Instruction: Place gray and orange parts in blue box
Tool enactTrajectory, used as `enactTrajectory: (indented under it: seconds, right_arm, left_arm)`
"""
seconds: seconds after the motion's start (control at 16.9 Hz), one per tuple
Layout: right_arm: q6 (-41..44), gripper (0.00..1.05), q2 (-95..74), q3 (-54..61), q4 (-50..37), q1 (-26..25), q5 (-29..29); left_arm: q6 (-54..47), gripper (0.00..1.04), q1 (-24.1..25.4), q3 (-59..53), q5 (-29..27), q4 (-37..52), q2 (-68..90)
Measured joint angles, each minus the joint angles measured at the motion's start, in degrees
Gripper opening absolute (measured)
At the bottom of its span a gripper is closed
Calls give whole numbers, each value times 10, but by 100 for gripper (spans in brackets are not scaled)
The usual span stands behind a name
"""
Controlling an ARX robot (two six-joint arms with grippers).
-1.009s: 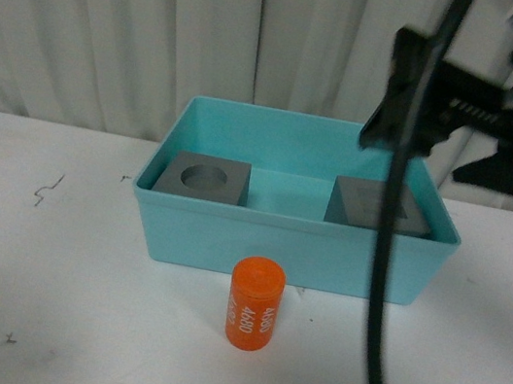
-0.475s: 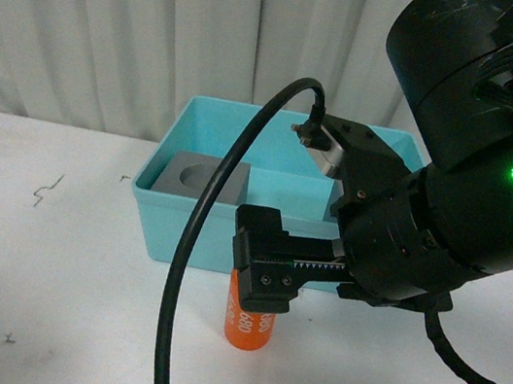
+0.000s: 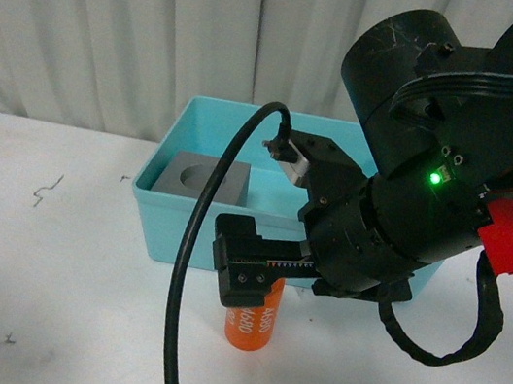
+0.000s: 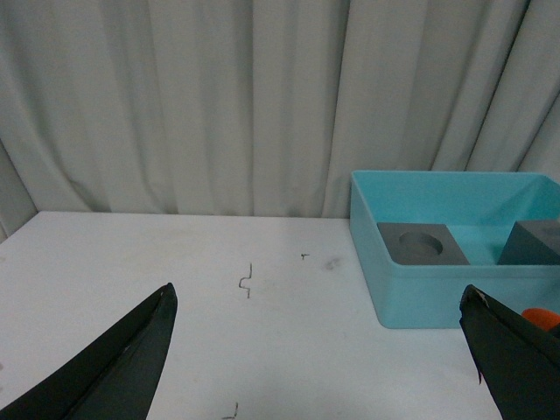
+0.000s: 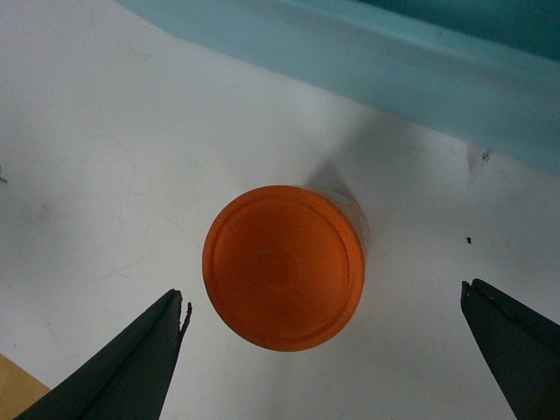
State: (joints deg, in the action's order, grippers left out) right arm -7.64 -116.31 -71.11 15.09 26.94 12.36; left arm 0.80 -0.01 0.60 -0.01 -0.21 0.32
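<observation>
orange cylinder (image 5: 284, 267): upright on the table (image 4: 175, 254), just in front of the blue box (image 3: 162, 226), outside it. right claw (image 5: 322, 297): directly above it, spread wide to either side, touching nothing; apparently lined up for a top-down grab. blue box contents: round-recess gray cube (image 3: 204, 178); second gray cube (image 4: 534, 241). left claw (image 4: 317, 296): apart, empty, parked clear of the work.

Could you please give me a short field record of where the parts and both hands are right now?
Orange cylinder: upright on the table, outside the blue box
Round-recess gray cube: inside the box
Second gray cube: inside the box
Right hand: open, over the cylinder, not touching
Left hand: open, empty
</observation>
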Motion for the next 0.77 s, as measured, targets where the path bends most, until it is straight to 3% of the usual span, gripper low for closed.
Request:
enactTrajectory:
  seconds: [0.36, 0.53, 0.65, 0.77]
  right_arm:
    - [18, 97, -29, 0, -20, 2, 5]
    - [28, 66, -29, 0, -25, 5, 10]
    - [35, 21, -28, -2, -28, 8, 14]
    - [39, 6, -28, -2, -28, 8, 14]
  left_arm:
    - [0, 98, 0, 0, 0, 0, 0]
    - [0, 98, 0, 0, 0, 0, 0]
    - [0, 98, 0, 0, 0, 0, 0]
    - [0, 98, 0, 0, 0, 0, 0]
